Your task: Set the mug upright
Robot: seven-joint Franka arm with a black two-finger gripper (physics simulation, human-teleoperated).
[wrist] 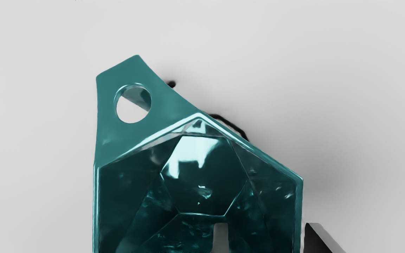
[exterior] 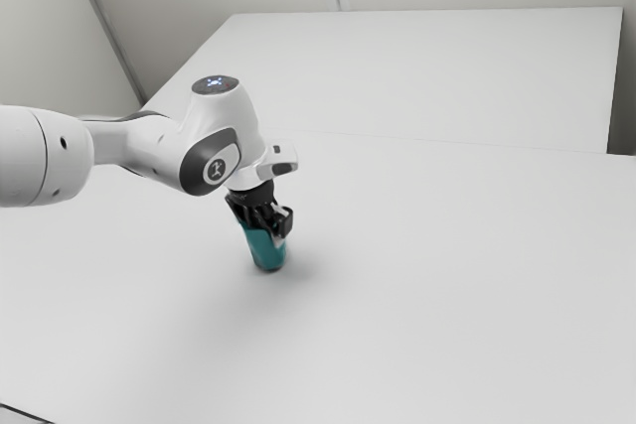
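1. Exterior view puts the gripper point(exterior: 272, 224) directly over the teal mug point(exterior: 266, 251), which stands base down, or very nearly so; I can't tell whether the base bears fully on the table point(exterior: 447, 275).
2. Wrist view looks into the mug's mouth, its handle point(wrist: 108, 105) well away from the fingers point(wrist: 220, 237).
3. What matters now is the straddle: one finger inside the mug, one just outside its wall, the mug's long axis running roughly along my reach.
4. I read the gripper as partly open, nothing pinched.
5. Any sideways drift, I judge, could tip the mug.
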